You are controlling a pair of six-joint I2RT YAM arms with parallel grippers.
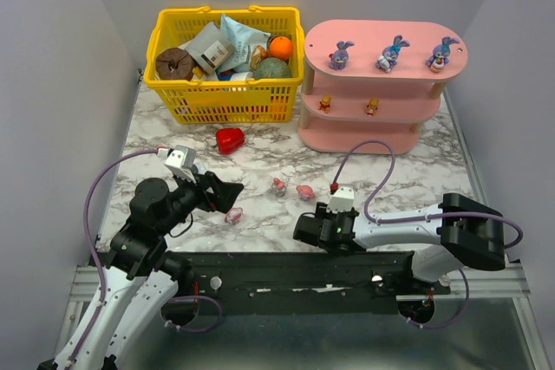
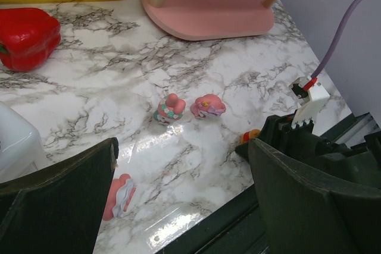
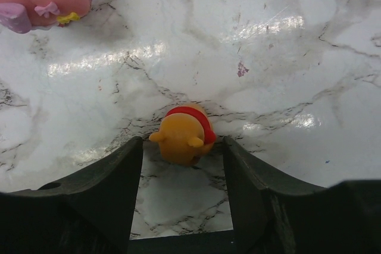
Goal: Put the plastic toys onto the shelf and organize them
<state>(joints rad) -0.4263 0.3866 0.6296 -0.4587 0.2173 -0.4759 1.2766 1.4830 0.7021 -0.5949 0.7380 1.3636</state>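
Observation:
The pink shelf (image 1: 381,41) stands at the back right. Three purple-blue bunnies (image 1: 391,55) stand on its top board and two orange bears (image 1: 370,107) on the middle board. A third orange bear (image 3: 181,138) lies on the marble between the tips of my open right gripper (image 3: 182,154), which is not closed on it. Two pink-white toys (image 2: 169,110) (image 2: 207,105) lie mid-table. A third (image 2: 119,196) lies beside the left finger of my open, empty left gripper (image 2: 184,206). In the top view the left gripper (image 1: 224,194) is left of them.
A yellow basket (image 1: 165,82) full of items stands at the back left. A red bell pepper (image 1: 229,139) lies in front of it. The right gripper (image 1: 300,230) is low near the table's front edge, next to the black base rail (image 1: 286,270).

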